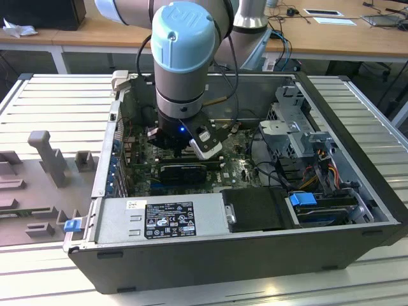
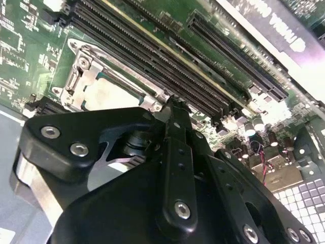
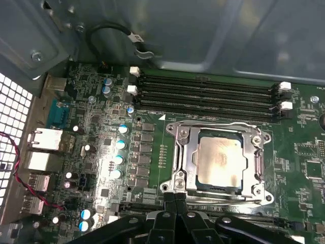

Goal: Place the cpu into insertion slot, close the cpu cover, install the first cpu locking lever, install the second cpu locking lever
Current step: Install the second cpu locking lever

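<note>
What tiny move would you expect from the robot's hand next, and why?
Probably a slight push at the insertion slot's edge, to work a locking lever: the cpu lies in it, the cpu cover lies flat around it, and the hand's closed fingertips sit right at that edge. Lever state is unclear.

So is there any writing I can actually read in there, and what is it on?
Only "NVIDIA" reads clearly.
Power supply label: print too small.
Graphics card: large pale letters, upside down and cut off, but "NVIDIA" is readable.
Cable tag: too small.
Motherboard: tiny white markings, blurred.
</note>
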